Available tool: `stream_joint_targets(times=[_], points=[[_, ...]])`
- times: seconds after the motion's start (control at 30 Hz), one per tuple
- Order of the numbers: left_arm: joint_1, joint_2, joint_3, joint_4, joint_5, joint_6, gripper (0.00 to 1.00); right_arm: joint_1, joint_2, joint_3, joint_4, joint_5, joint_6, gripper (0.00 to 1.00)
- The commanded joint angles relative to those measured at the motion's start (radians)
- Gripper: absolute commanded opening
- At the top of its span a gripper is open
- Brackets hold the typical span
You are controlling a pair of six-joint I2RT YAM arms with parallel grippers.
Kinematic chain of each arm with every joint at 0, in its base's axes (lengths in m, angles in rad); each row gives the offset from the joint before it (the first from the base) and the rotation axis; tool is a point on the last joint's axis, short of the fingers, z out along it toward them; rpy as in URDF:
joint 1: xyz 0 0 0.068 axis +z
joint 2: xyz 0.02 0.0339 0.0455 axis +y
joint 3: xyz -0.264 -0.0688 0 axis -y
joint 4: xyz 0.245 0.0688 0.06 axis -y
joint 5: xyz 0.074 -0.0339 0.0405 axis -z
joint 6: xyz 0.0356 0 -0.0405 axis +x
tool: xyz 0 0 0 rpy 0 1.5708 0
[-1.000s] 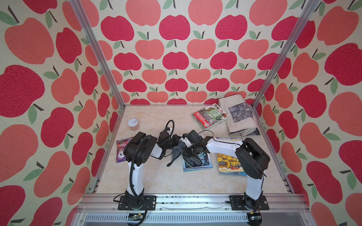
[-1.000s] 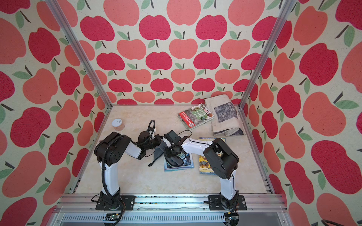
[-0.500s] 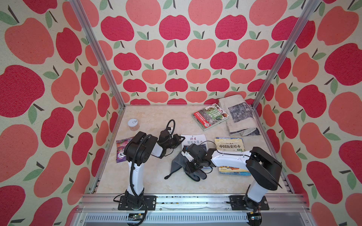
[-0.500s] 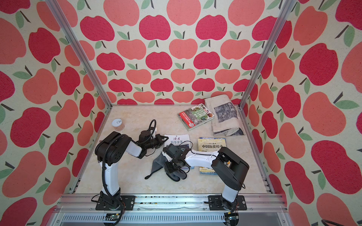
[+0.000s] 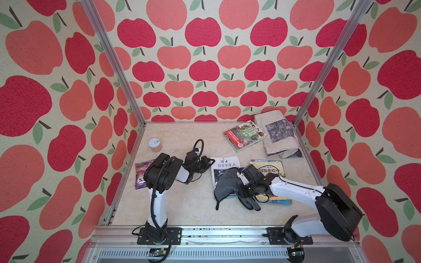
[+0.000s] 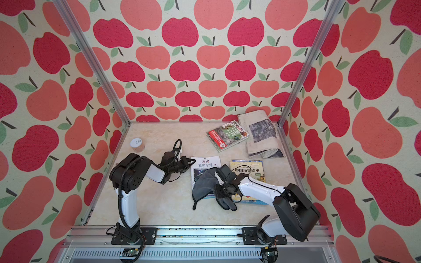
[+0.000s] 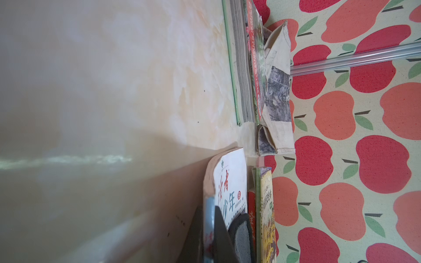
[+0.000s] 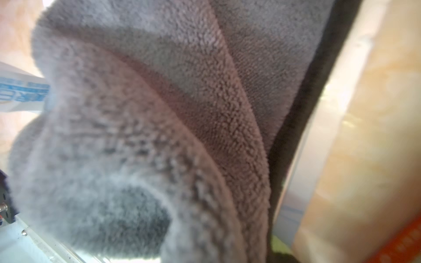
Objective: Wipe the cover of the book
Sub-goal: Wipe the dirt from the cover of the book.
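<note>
Left wrist, 少年 on book (image 7: 234, 168), cloth (image 7: 241, 236) atop

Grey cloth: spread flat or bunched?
Bunched. The grey fleece cloth lies in thick folds over the lower half of the white-covered book.

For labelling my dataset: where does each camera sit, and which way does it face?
Top views: high over the arm bases, looking down on the table; left arm, right arm show.
Left wrist: low, facing the white book; left pincer shows.
Right wrist: against the grey cloth; body unclear.
Shared: white book, top and left wrist.
</note>
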Motion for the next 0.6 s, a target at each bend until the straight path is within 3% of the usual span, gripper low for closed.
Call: stream_joint_targets(times=[0.0, 0.33, 0.57], points=[[0.002, -0.015, 0.015, -0.016, 0.017, 0.019, 0.00, 0.005, 0.002, 0.006, -0.044, 0.026, -0.005, 0.00], [-0.017, -0.012, 0.017, -0.018, 0.001, 0.009, 0.00, 0.218, 0.311, 0.240, 0.085, -0.037, 0.053, 0.00], [-0.020, -0.017, 0.021, -0.019, 0.004, 0.006, 0.00, 0.238, 0.379, 0.334, 0.100, -0.074, 0.063, 0.00]])
